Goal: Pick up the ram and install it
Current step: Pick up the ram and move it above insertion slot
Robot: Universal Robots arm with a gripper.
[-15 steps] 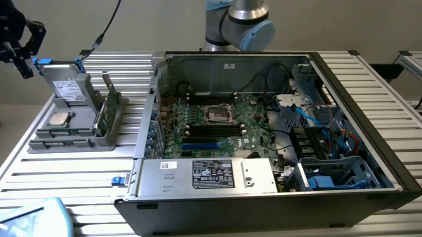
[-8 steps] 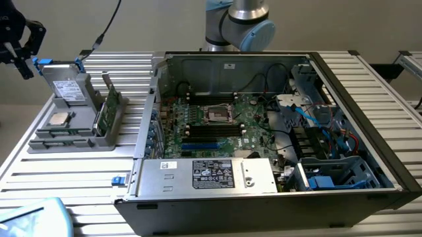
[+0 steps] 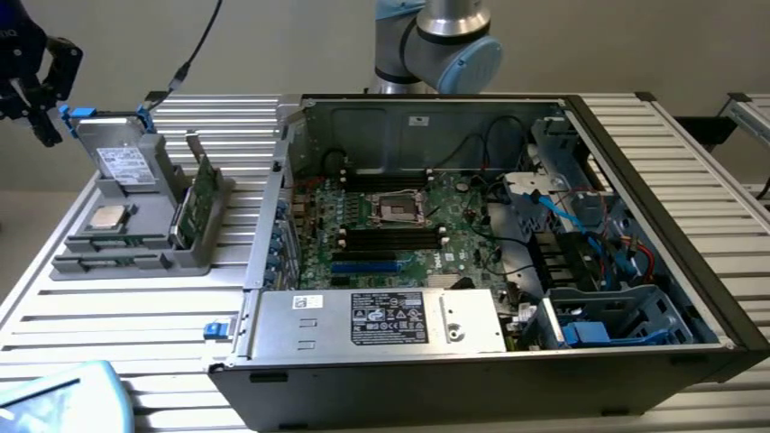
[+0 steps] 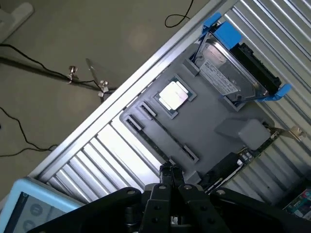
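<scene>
Gripper (image 4: 171,172) jaws pressed shut, holding nothing, hovering above the gray parts holder (image 4: 204,116). Ram (image 3: 118,242) sits on edge in the holder's near slot, left of the PC case (image 3: 481,388), long axis left-right, below the jaws and untouched

Your ribbed metal desk (image 3: 121,316) carries a grey parts holder (image 3: 157,259) on the exterior view's left and an open computer case (image 3: 481,388) just beside it.

Legible txt: DELL on the motherboard.
We see printed stickers on the PSU (image 3: 388,317) and the hard drive (image 4: 224,80), but lettering's too small; we can't read any word or no on them.
</scene>
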